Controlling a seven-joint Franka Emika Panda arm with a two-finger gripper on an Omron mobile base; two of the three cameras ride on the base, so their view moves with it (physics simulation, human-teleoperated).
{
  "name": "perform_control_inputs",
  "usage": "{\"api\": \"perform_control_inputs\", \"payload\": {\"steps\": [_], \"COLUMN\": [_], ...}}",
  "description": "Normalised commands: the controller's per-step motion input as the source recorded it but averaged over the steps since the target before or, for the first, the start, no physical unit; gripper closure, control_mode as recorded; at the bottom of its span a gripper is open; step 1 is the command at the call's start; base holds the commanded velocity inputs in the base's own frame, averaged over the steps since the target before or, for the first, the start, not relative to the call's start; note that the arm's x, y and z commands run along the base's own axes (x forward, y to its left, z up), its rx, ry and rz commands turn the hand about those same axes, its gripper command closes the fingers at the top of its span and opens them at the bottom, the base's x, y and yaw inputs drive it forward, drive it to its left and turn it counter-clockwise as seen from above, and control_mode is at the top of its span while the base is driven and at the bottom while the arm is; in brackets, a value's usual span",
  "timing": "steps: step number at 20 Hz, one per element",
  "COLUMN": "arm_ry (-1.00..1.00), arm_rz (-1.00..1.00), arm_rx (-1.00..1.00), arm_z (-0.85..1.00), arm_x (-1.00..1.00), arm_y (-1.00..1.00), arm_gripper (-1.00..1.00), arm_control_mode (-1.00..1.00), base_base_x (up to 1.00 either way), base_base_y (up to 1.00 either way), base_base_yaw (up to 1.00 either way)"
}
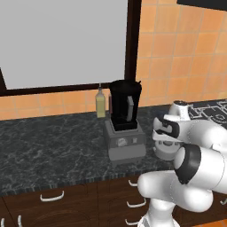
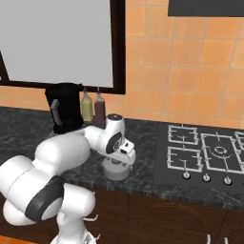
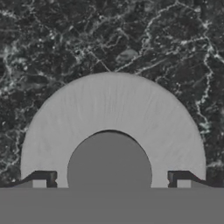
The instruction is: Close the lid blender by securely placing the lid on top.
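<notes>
**A:** Start close in. What is the tool [image 3: 109, 179] doing?

**B:** In the hand view its two dark fingertips [image 3: 43, 177] stand spread, one on each side of the raised knob at the centre of the lid [image 3: 111, 109]. They straddle the knob with a gap on both sides, so nothing is pinched yet. From the base cameras the tool [image 2: 119, 161] sits low, right over the lid [image 2: 116, 170].

**A:** And where does the lid lie?

**B:** Flat on the dark marbled table [image 1: 48, 142], near its front edge and just beside the blender's grey base, on the side toward the hob [image 2: 205, 150]. In the left base view the lid [image 1: 165, 150] peeks out under the wrist.

**A:** How would you expect it to handle?

**B:** It looks like a stiff, thick disc, probably light. The broad face seems smooth and too wide to span, so the knob is the sensible place to hold. It is round, so I would guess it could twist or slip in a loose pinch; a firm, centred squeeze should keep the disc level.

**A:** Farther back?

**B:** The blender [image 1: 125, 119] stands upright, its black jar open at the top, handle facing out. The lid has to go up and across to that rim, and land flat to seat properly. Behind it, against the tiled wall, stands a yellowish bottle [image 1: 101, 103]; the right base view shows a darker bottle [image 2: 99, 108] next to it. Both are close to the jar, so a wide swing might clip them.
</notes>
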Motion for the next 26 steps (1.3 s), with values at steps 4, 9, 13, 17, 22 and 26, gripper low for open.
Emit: {"api": "perform_control_inputs", "payload": {"steps": [4,9,13,17,22,26], "arm_ry": [0.05,0.03,0.02,0.0,-0.05,-0.09], "arm_rz": [0.0,0.0,0.0,0.0,0.0,0.0], "arm_rx": [-0.08,-0.02,0.0,0.03,0.06,0.08], "arm_z": [-0.51,-0.29,-0.04,0.6,1.0,1.0], "arm_x": [0.0,0.0,0.02,-0.02,-0.22,-0.33], "arm_y": [0.26,0.47,0.31,0.02,-0.01,-0.03], "arm_gripper": [1.0,1.0,1.0,1.0,1.0,1.0], "arm_control_mode": [-1.0,-1.0,-1.0,-1.0,-1.0,-1.0], "base_base_x": [0.0,0.0,0.0,0.0,0.0,0.0], "base_base_y": [0.0,0.0,0.0,0.0,0.0,0.0], "base_base_yaw": [0.0,0.0,0.0,0.0,0.0,0.0]}}
